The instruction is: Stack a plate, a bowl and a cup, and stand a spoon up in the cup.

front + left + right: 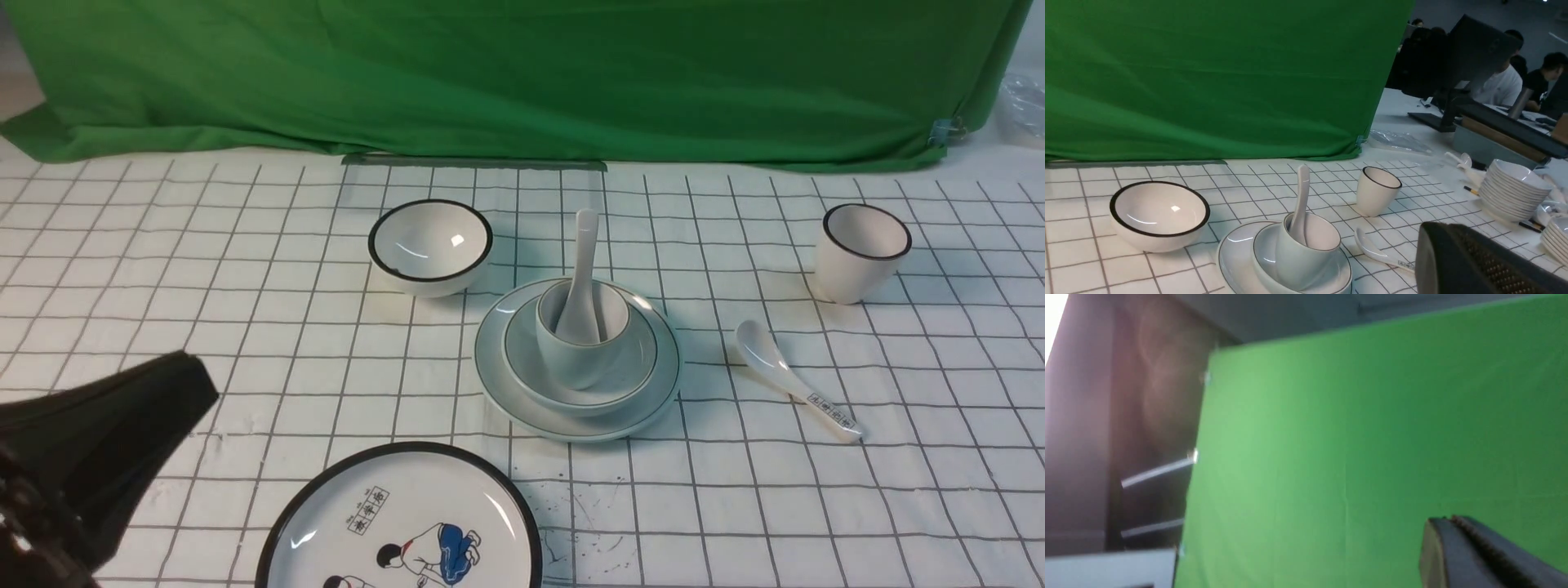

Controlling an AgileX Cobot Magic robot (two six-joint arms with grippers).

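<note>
The pale plate (490, 371) lies mid-table with the shallow bowl (637, 359) on it and the tapered cup (575, 359) inside the bowl. The plain white spoon (584, 253) stands in the cup, handle up. The left wrist view shows the same stack: plate (1233, 253), bowl (1265, 257), cup (1298, 261), spoon (1302, 192). My left gripper (192, 376) is shut and empty at the near left, well clear of the stack; its tip also shows in the left wrist view (1429, 245). My right gripper (1437, 531) is shut and empty, raised toward the green backdrop, outside the front view.
A black-rimmed bowl (430, 243) sits back left, a black-rimmed cup (861, 249) back right, a printed spoon (792, 388) right of the stack, and a cartoon plate (400, 523) at the near edge. Stacked dishes (1515, 188) stand beyond the cloth's right side.
</note>
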